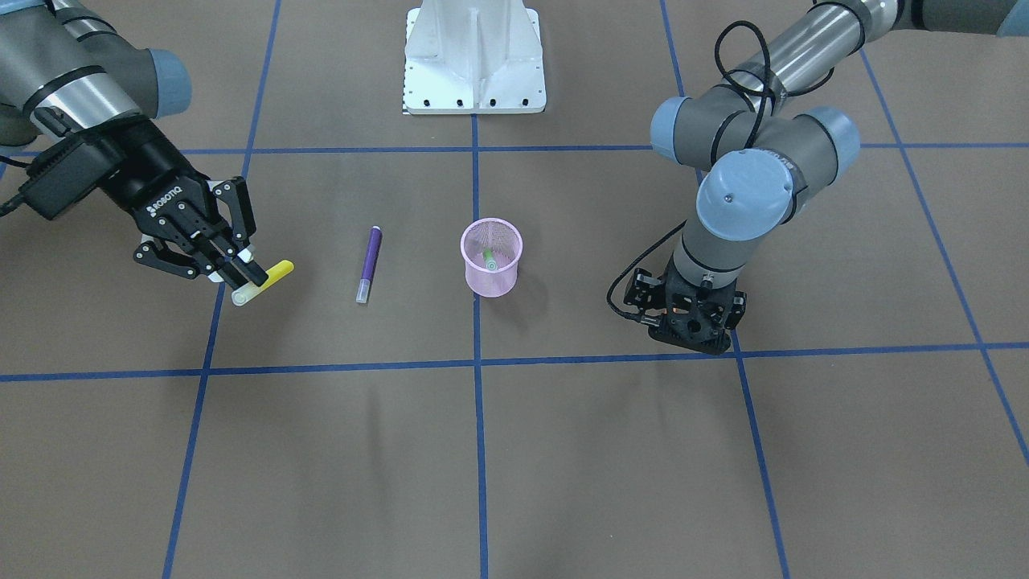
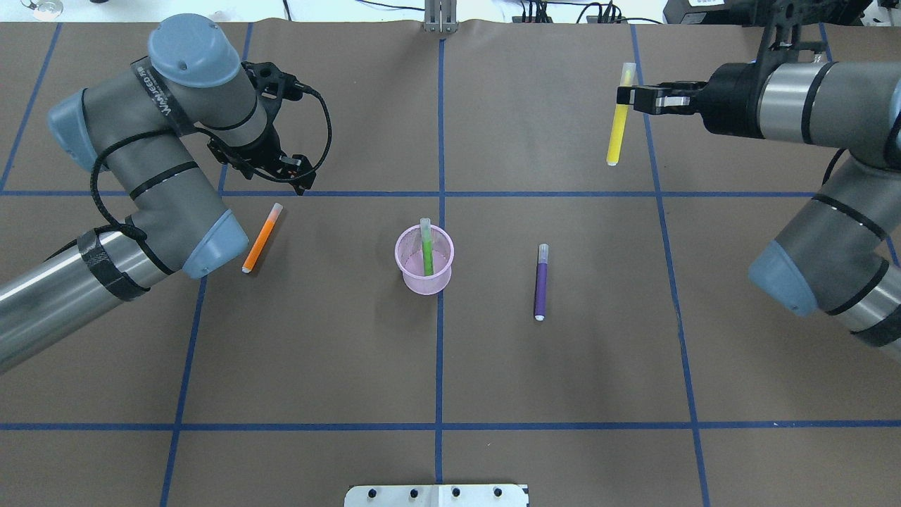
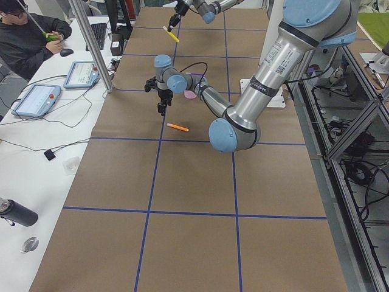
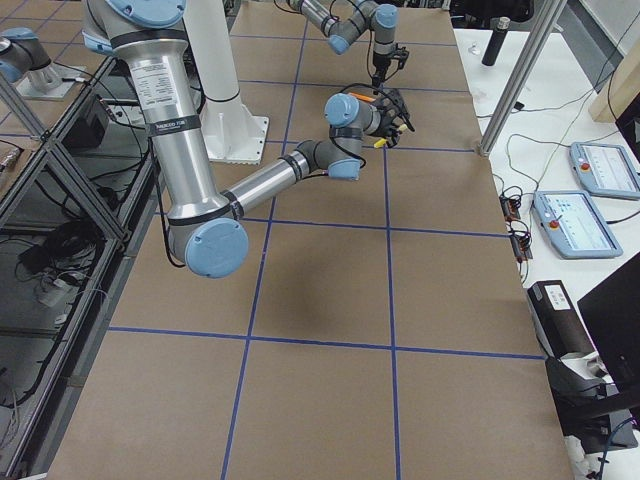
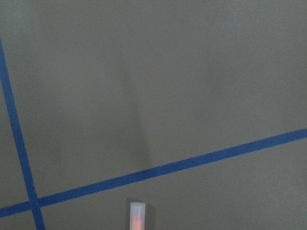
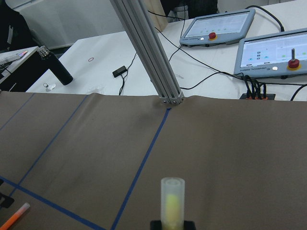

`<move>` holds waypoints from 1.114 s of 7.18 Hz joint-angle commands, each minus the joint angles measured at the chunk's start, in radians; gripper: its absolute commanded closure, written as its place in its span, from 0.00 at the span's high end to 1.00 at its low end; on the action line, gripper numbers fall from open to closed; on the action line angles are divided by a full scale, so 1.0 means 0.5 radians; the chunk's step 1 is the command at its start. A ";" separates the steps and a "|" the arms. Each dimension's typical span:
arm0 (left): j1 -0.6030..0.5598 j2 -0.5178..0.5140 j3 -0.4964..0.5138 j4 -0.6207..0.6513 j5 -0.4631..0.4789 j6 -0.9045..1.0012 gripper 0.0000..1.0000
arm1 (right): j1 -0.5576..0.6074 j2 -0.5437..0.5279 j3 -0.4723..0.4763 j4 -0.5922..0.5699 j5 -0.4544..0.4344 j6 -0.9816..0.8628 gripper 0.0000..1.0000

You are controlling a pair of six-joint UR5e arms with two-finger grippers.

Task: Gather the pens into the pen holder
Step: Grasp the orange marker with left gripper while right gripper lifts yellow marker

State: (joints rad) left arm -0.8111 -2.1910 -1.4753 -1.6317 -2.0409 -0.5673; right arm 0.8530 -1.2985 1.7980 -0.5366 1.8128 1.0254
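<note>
Brown paper point(image 2: 338, 352) gridded with blue tape lines point(image 2: 439, 366) covers the table; clock directions are read in the overhead view, pen holder at centre.

- Fingers of the right gripper point(image 1: 248, 272) are clamped on the yellow pen point(image 1: 273, 275), just below its pale cap. The long body hangs free, clear of the table, at about 2 o'clock, well apart from the holder.
- Left gripper point(image 2: 280, 163) hangs near the cap end of the orange pen point(image 2: 261, 237), which lies flat at 9 o'clock. Its fingers are wide apart.
- Purple pen point(image 2: 541, 282) lies flat at about 3 o'clock.
- Green pen point(image 2: 426, 248) is already leaned inside the pen holder point(image 2: 426, 283).

Risks, as judged:
- With the yellow pen pinched so near one end, it could pivot in the jaws during the carry.
- A swinging tip could catch the rim, and the light mesh cup could be toppled.
- Entry could be blocked by the leaning green pen.
- The orange pen could be rolled away if pinched off-centre.

Writing: "ROBOTIQ" point(image 1: 165, 201) is read on the right gripper's body. Lettering on the arm sleeves is too small to read.
</note>
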 commanded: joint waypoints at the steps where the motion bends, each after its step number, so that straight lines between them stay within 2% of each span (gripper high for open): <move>1: 0.008 0.047 0.082 -0.126 -0.002 0.064 0.94 | -0.077 0.063 0.015 0.006 -0.055 0.014 0.00; 3: 0.021 0.105 0.140 -0.320 -0.005 0.043 0.90 | -0.104 0.087 0.012 0.006 -0.067 -0.014 0.00; 6: 0.094 0.111 0.128 -0.344 -0.005 -0.064 0.89 | -0.114 0.103 0.015 0.006 -0.064 -0.017 0.00; 8: 0.106 0.111 0.119 -0.345 -0.005 -0.099 0.81 | -0.117 0.109 0.015 0.006 -0.064 -0.017 0.00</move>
State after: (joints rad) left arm -0.7636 -2.1359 -1.4138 -1.8028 -2.0431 -0.6086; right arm 0.7955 -1.2457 1.8054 -0.5338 1.7802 1.0171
